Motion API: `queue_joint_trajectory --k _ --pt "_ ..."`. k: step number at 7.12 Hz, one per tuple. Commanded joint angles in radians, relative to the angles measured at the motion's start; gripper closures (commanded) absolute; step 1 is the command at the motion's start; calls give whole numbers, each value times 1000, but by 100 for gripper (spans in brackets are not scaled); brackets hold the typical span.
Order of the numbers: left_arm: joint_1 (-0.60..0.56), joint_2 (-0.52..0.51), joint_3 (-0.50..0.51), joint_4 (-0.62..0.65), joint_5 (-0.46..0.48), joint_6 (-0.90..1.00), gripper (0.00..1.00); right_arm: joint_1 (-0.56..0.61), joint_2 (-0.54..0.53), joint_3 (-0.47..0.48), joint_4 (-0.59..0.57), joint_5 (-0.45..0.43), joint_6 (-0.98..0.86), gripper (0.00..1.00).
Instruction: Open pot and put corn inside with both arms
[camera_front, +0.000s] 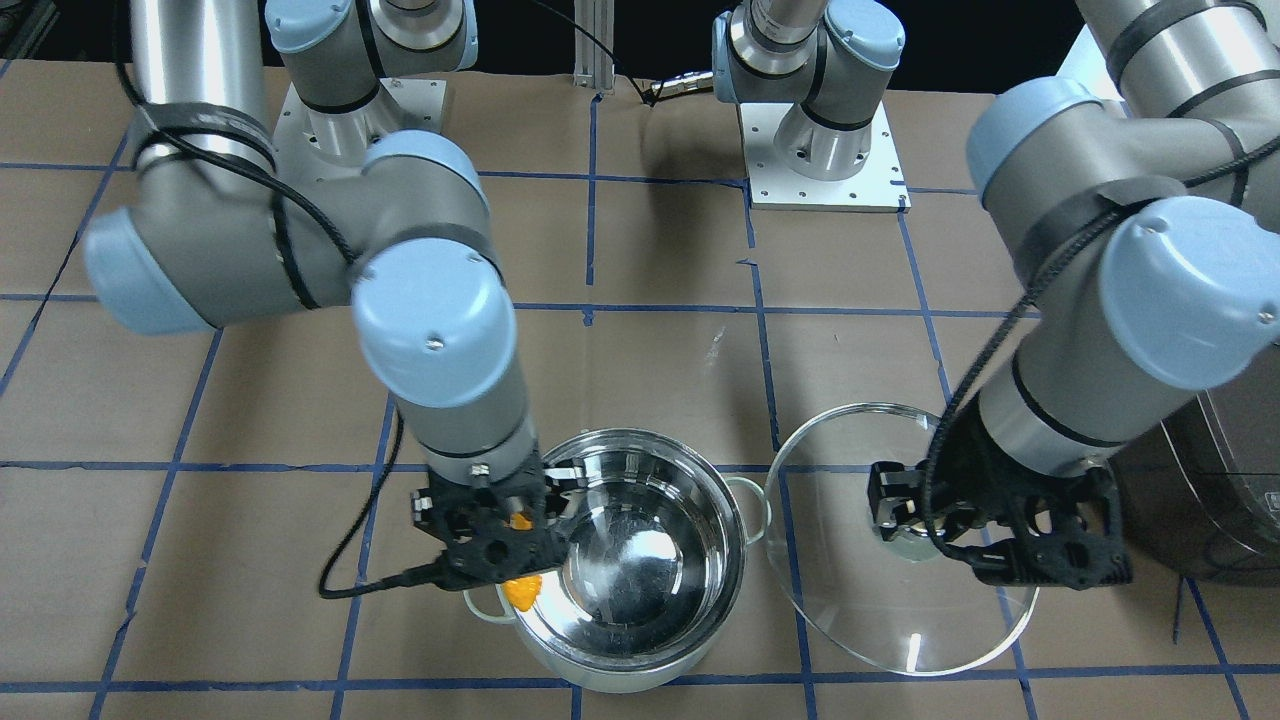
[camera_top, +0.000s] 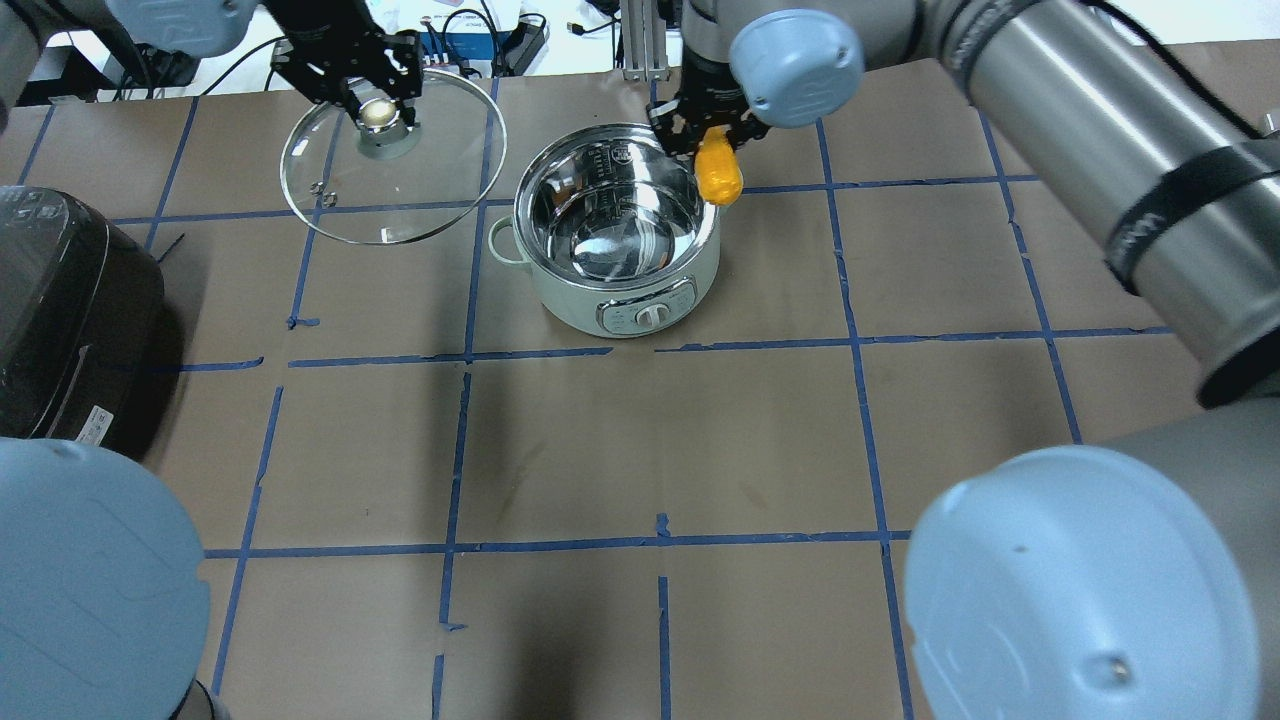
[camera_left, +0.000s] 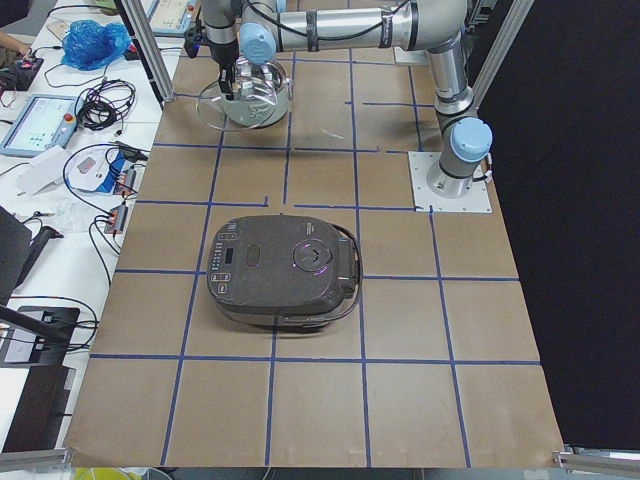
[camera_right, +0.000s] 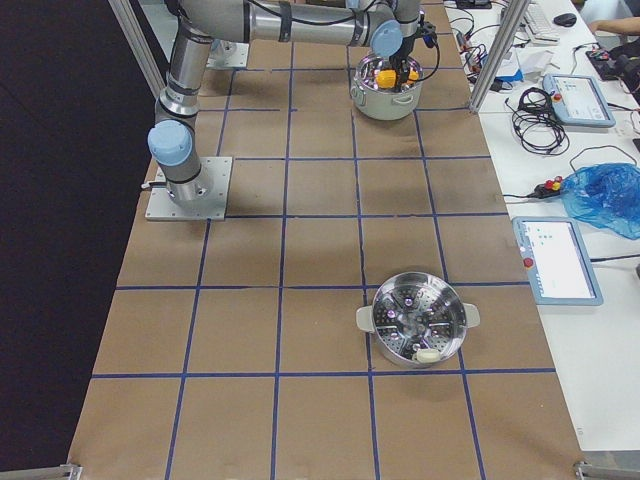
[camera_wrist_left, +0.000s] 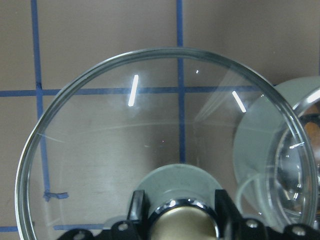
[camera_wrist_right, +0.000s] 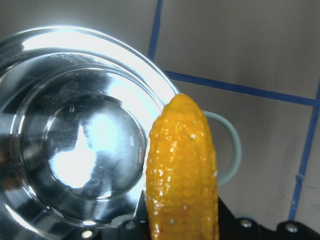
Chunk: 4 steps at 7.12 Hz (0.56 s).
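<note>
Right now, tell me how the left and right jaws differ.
The left jaws clamp the lid's knob; the right jaws clamp the corn. The left jaws hold the lid beside the pot; the right jaws hold the corn over the pot's rim, pointing down. Both are shut on their loads.

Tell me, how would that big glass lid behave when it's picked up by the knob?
The glass lid looks rigid, and probably heavyish for something so thin. The left gripper pinches only its small shiny knob, so the wide disc could twist or slip. Being clear glass, it would likely crack if dropped.
</note>
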Motion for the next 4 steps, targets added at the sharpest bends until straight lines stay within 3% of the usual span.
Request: queue_joint_trajectory --k 1,4 --pt "79 -40 -77 112 -10 45 88 102 112 -68 -36 -50 113 92" --pt "81 -89 -225 359 -9 47 88 110 159 -48 -93 -45 104 92"
